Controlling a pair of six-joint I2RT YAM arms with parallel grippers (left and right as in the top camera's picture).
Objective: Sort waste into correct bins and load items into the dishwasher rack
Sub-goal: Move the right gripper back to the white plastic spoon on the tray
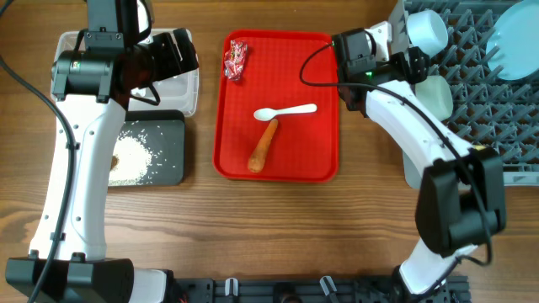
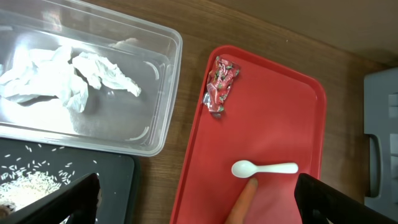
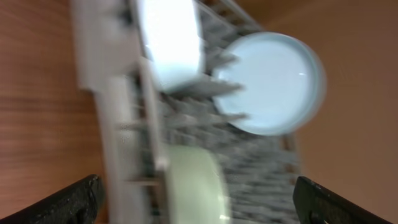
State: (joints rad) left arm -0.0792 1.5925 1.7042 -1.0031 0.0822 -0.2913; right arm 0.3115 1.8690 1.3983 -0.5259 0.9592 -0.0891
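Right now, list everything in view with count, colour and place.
table: 1, brown wood, under everything
tray: 1, red, centre
candy wrapper: 1, shiny red, tray's far-left corner
spoon: 1, white, mid-tray
carrot: 1, orange, on tray beside spoon
clear bin: 1, clear, left of tray
tissue: 1 heap, white, in clear bin
black bin: 1, black, beside clear bin
rice: 1 pile, white, in black bin
rack: 1, grey, right side
plate: 1, pale blue, in rack
bowl: 1, pale blue, in rack
cup: 1, pale yellow, rack's left edge
left gripper: 1, black, open above clear bin
right gripper: 1, black, open over cup
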